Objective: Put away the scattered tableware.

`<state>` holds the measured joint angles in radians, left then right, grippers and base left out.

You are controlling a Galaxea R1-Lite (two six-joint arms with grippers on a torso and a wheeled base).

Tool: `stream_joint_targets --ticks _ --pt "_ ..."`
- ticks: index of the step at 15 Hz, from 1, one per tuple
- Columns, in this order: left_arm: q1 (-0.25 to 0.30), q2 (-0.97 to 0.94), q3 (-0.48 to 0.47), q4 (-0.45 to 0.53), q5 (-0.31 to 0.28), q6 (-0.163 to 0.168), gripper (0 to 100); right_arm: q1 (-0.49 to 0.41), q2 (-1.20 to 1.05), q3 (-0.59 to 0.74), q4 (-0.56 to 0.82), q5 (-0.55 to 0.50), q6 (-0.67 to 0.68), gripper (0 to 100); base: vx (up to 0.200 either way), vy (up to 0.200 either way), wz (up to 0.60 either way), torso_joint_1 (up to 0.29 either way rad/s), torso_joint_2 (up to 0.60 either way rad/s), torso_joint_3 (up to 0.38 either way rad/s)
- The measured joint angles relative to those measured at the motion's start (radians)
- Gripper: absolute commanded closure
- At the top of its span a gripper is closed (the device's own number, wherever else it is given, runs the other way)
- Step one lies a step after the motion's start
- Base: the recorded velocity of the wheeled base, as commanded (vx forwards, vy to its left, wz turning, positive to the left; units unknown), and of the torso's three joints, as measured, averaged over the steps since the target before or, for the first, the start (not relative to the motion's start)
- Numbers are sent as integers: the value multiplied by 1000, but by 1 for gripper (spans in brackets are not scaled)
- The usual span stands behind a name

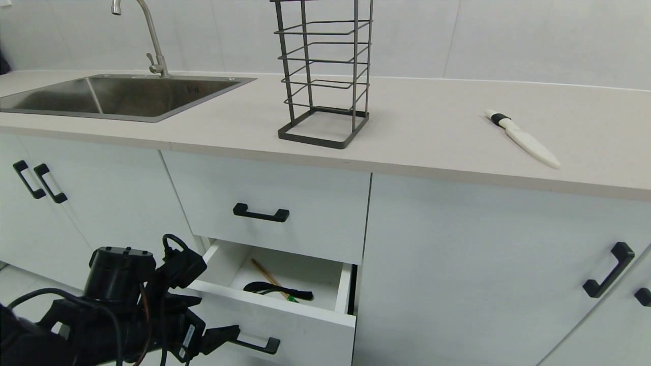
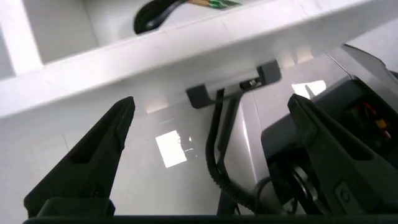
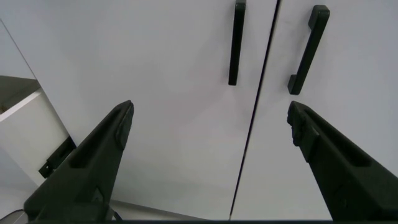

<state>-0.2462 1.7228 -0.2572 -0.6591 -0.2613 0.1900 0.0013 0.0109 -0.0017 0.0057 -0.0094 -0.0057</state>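
Note:
A white knife [image 1: 524, 138] with a black band on its handle lies on the countertop [image 1: 432, 127] at the right. Below the counter, the lower drawer [image 1: 285, 325] stands pulled out. Inside it lie a black utensil [image 1: 277, 291] and a wooden chopstick [image 1: 267, 274]; the black utensil [image 2: 155, 15] also appears past the drawer's front. My left gripper [image 1: 216, 338] is low in front of the drawer, open, its tips just short of the black drawer handle [image 2: 233, 90], with nothing between the fingers. My right gripper [image 3: 210, 114] is open and empty, facing white cabinet doors.
A tall dark wire rack [image 1: 325, 76] stands mid-counter. A steel sink [image 1: 122, 96] with a tap [image 1: 147, 35] is at the left. The closed upper drawer [image 1: 269, 203] hangs over the open one. Two black door handles [image 3: 233, 43] are ahead of the right gripper.

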Motion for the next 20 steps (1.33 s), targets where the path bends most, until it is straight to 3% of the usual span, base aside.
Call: stream_joint_targets --ticks 12,15,20 --pt "5 97 -116 -48 0 -1 0 0 0 0 0 0 0 0 0 0 0 0 0 0" --pt "5 134 -146 -67 0 -21 0 0 0 0 0 0 0 0 0 0 0 0 0 0" --pt "5 167 -198 -76 0 -26 0 0 0 0 0 0 0 0 0 0 0 0 0 0"
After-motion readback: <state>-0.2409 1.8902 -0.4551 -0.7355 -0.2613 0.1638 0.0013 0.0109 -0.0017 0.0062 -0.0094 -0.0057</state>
